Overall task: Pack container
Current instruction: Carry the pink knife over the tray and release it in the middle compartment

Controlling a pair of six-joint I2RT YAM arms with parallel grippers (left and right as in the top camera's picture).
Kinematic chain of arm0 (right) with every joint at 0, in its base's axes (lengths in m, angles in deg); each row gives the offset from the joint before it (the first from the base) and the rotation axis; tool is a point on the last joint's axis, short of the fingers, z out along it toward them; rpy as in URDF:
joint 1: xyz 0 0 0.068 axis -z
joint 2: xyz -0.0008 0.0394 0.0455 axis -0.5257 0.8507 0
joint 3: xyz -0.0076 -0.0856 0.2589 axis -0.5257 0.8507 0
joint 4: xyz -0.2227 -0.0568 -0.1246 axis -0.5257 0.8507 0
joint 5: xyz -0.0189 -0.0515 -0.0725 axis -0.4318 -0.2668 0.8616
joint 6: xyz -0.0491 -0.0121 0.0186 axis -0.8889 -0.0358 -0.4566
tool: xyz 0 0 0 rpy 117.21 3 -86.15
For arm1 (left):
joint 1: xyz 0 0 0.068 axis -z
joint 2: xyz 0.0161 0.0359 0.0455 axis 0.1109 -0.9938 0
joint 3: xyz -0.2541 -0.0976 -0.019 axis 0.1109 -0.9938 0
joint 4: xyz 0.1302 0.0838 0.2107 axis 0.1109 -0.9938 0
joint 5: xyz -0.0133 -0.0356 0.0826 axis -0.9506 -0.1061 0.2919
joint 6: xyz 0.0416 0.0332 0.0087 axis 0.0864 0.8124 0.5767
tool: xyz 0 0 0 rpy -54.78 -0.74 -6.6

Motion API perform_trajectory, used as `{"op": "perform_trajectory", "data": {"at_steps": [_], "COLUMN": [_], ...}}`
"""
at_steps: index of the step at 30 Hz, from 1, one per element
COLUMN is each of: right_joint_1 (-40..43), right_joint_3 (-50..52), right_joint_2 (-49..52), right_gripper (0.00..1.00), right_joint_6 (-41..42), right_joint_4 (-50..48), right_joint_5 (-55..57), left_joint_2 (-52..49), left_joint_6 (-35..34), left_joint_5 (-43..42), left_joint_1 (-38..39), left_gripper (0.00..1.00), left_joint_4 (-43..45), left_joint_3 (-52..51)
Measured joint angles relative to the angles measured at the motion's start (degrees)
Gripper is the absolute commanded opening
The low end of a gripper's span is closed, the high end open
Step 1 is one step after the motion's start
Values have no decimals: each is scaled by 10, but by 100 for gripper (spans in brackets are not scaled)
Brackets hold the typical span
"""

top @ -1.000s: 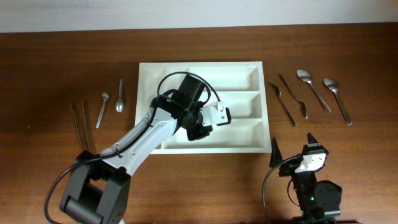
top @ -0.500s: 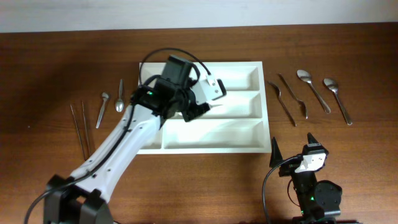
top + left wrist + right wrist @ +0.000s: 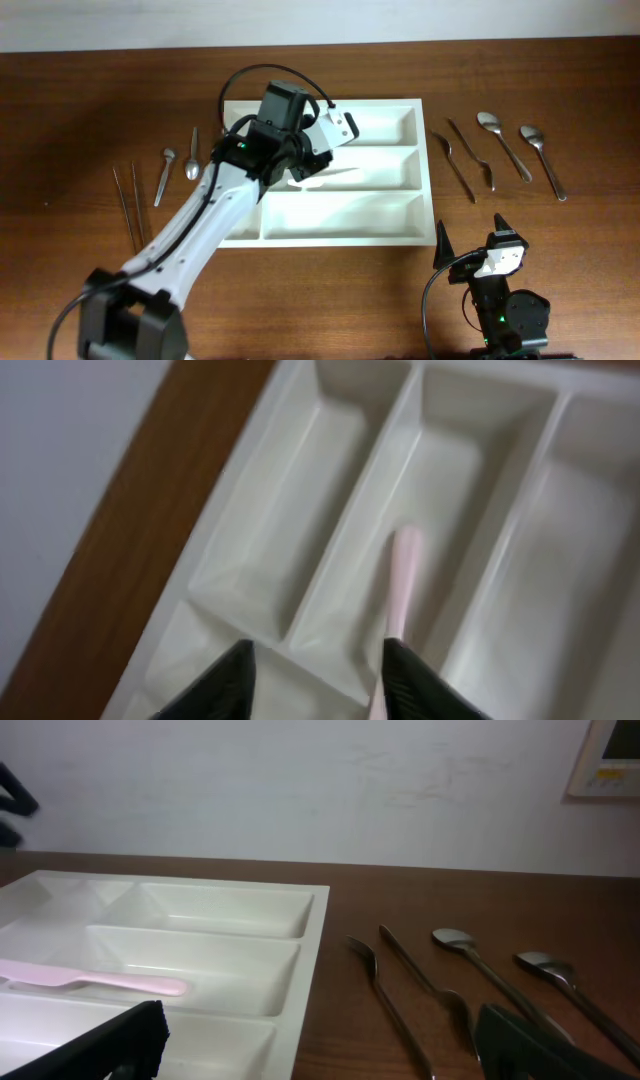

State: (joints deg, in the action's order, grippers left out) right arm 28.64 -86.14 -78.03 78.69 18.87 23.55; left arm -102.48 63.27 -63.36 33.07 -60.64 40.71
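Wooden surface, container at centre. Since a second ago the left end effector has withdrawn toward 10 o'clock, fingers half open and empty. The pink utensil now lies in the middle crosswise compartment: one item packed. Right end effector wide, idle at 5 o'clock. Metal cutlery at 3 o'clock and spoons at 9 o'clock unpacked, unobstructed.

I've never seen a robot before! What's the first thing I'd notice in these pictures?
Probably the big white tray, with the left arm stretched over it, its gripper open. One pink utensil lies in the middle wide compartment, and shiny spoons and forks wait on the table to the tray's right.
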Motion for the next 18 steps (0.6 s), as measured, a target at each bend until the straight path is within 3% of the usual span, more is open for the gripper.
{"op": "perform_trajectory", "data": {"at_steps": [4,18], "right_joint_1": [0,0], "right_joint_3": [0,0], "right_joint_2": [0,0], "right_gripper": [99,99], "right_joint_6": [0,0], "right_joint_4": [0,0], "right_joint_5": [0,0], "left_joint_2": [-48,-158], "left_joint_6": [42,75], "left_joint_5": [17,64], "left_joint_1": [0,0], "left_gripper": [92,95], "left_joint_4": [2,37], "left_joint_3": [0,0]}}
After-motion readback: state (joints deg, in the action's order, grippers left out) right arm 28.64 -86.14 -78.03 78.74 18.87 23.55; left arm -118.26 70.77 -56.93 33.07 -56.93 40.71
